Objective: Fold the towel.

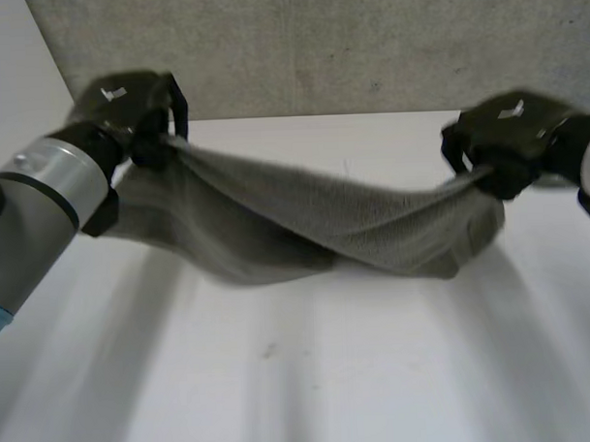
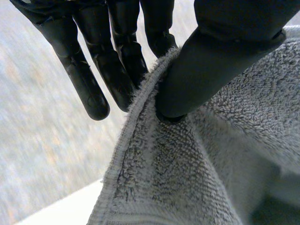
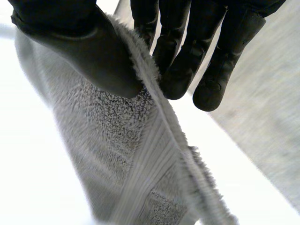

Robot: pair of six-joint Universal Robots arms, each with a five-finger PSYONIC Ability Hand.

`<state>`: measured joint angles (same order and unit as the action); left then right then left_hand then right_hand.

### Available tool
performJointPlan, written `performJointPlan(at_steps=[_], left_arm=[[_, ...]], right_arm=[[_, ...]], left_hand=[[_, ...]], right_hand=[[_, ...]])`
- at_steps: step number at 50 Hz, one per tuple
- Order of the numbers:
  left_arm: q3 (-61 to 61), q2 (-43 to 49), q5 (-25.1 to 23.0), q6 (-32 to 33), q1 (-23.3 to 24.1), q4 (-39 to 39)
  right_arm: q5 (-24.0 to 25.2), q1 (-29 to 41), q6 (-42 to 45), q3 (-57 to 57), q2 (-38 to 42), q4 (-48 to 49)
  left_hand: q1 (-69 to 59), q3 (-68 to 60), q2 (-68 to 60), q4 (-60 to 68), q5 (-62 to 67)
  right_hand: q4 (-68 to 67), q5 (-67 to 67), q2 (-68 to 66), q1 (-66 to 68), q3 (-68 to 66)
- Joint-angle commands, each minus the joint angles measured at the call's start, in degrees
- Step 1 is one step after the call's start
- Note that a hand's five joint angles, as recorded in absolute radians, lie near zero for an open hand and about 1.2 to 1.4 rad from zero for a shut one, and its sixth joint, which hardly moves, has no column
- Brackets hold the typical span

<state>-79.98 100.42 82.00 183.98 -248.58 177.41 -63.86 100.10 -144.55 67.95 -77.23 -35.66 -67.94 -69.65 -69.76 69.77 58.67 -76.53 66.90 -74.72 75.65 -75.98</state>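
The grey towel (image 1: 305, 225) hung stretched between the two hands above the white table (image 1: 330, 385). It sagged in the middle, with its lowest fold well clear of the tabletop.

The left hand (image 1: 126, 103) held one end at the far left, near the grey back panel (image 1: 318, 46). In the left wrist view its thumb (image 2: 211, 65) pressed the towel's hemmed edge against the fingers (image 2: 122, 70), pinching the cloth.

The right hand (image 1: 510, 141) gripped the other end at the far right, a little lower than the left. In the right wrist view its thumb (image 3: 93, 56) and fingers (image 3: 183, 65) clamped the fuzzy edge between them, and the towel's ribbed band ran away below the thumb.

The hands were well apart, each on the raised upper edge of the cloth. A broad stretch of white tabletop ran in front of the towel, and a narrower strip showed behind it, up to the back panel.
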Motion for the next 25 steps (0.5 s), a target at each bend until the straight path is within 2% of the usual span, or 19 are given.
performJointPlan(at_steps=[1, 2, 4, 8, 10, 11, 13, 14, 16, 17, 18, 19, 21, 22, 24, 25], left_arm=[[5.2, 12.7, -0.2, 13.1, 0.0, -8.6], [5.2, 12.7, -0.2, 13.2, 0.0, -8.7], [9.6, 18.1, 0.2, 17.9, -0.1, -9.2], [16.5, 23.6, 0.6, 20.4, -0.1, -9.2], [27.1, 28.9, 0.6, 20.7, 0.0, -9.2], [27.2, 29.0, 0.6, 20.7, 0.0, -9.2], [41.7, 33.1, 0.3, 20.4, 0.1, -7.7], [41.7, 33.1, 0.3, 20.4, 0.1, -7.7], [56.3, 35.0, 0.3, 19.1, 0.4, 0.4], [56.3, 35.0, 0.3, 19.0, 0.4, 0.5], [60.6, 34.9, 0.6, 17.0, 0.4, 5.4], [60.6, 34.9, 0.6, 17.0, 0.4, 5.5], [61.7, 33.0, 0.4, 9.9, 0.3, 14.1], [61.7, 33.0, 0.4, 9.8, 0.3, 14.1], [60.8, 31.0, 0.1, 3.2, 0.2, 19.1], [60.8, 31.0, 0.1, 3.1, 0.2, 19.1]], right_arm=[[-6.6, 2.2, 4.7, -9.1, 15.1, -3.5], [-6.6, 2.2, 4.7, -9.2, 15.1, -3.5], [-9.3, 2.4, 6.7, -15.0, 20.8, -3.3], [-11.6, 2.6, 9.7, -23.5, 26.3, -1.9], [-14.1, 4.0, 11.1, -34.9, 31.9, 3.6], [-14.1, 4.0, 11.1, -35.0, 32.0, 3.7], [-16.5, 5.7, 11.7, -49.6, 37.3, 14.5], [-16.6, 5.7, 11.7, -49.7, 37.3, 14.6], [-16.9, 8.2, 11.2, -62.3, 39.8, 29.3], [-16.9, 8.2, 11.2, -62.3, 39.8, 29.3], [-17.1, 9.0, 10.9, -66.3, 39.7, 35.5], [-17.1, 9.1, 10.9, -66.4, 39.7, 35.6], [-17.4, 9.8, 9.7, -66.7, 37.4, 42.2], [-17.4, 9.8, 9.7, -66.7, 37.4, 42.2], [-17.1, 9.7, 6.9, -62.3, 34.2, 41.4], [-17.1, 9.7, 6.9, -62.2, 34.2, 41.4]], left_hand=[[-12.1, -10.3, -10.2, 10.2, 11.3], [-12.1, -10.3, -10.2, 10.2, 11.3], [-12.1, -10.3, -10.2, 10.2, 11.3], [-12.1, -10.3, -10.2, 10.2, 11.3], [-12.1, -10.3, -10.2, 10.2, 11.3], [-12.1, -10.3, -10.2, 10.2, 11.3], [-12.1, -10.3, -10.2, 10.2, 11.3], [-12.1, -10.3, -10.2, 10.2, 11.3], [-12.1, -10.3, -10.2, 10.2, 11.3], [-12.1, -10.3, -10.2, 10.2, 11.3], [-12.1, -10.3, -10.2, 10.2, 11.3], [-12.1, -10.3, -10.2, 10.2, 11.3], [-12.1, -10.3, -10.2, 10.2, 11.3], [-12.1, -10.3, -10.2, 10.2, 11.3], [-12.1, -10.3, -10.2, 10.2, 11.3], [-12.1, -10.3, -10.2, 10.2, 11.3]], right_hand=[[-3.5, 3.1, -5.3, 4.4, -4.0], [-3.5, 3.1, -5.3, 4.4, -4.0], [-3.5, 3.1, -5.3, 4.4, -4.0], [-3.5, 3.1, -5.3, 4.4, -4.0], [-3.5, 3.1, -5.3, 4.4, -4.0], [-3.5, 3.1, -5.3, 4.4, -4.0], [-3.5, 3.1, -5.3, 4.4, -4.0], [-3.5, 3.1, -5.3, 4.4, -4.0], [-3.5, 3.1, -5.3, 4.4, -4.0], [-3.5, 3.1, -5.3, 4.4, -4.0], [-3.5, 3.1, -5.3, 4.4, -4.0], [-3.5, 3.1, -5.3, 4.4, -4.0], [-3.5, 3.1, -5.3, 4.4, -4.0], [-3.5, 3.1, -5.3, 4.4, -4.0], [-3.5, 3.1, -5.3, 4.4, -4.0], [-3.5, 3.1, -5.3, 4.4, -4.0]])
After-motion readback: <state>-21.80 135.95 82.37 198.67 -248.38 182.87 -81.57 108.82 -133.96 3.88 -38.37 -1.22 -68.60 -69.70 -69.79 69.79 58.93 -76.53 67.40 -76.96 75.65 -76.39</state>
